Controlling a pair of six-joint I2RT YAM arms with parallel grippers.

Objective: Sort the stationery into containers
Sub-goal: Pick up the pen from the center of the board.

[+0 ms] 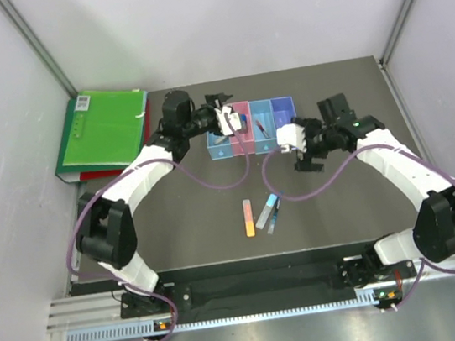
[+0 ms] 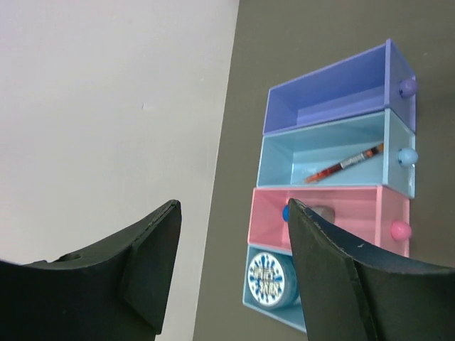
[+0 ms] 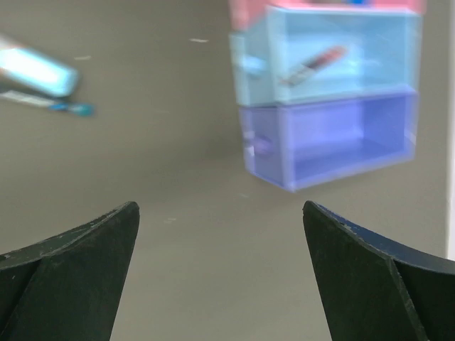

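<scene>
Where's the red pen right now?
In the left wrist view the red pen lies inside the light blue bin, between the pink bin and the purple bin. From above, that bin is third from the left.

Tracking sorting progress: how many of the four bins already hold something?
3: the end light blue bin holds a blue tape roll, the pink bin a blue-capped piece, the middle light blue bin a red pen. The purple bin looks empty. The left fingers cover parts.
</scene>
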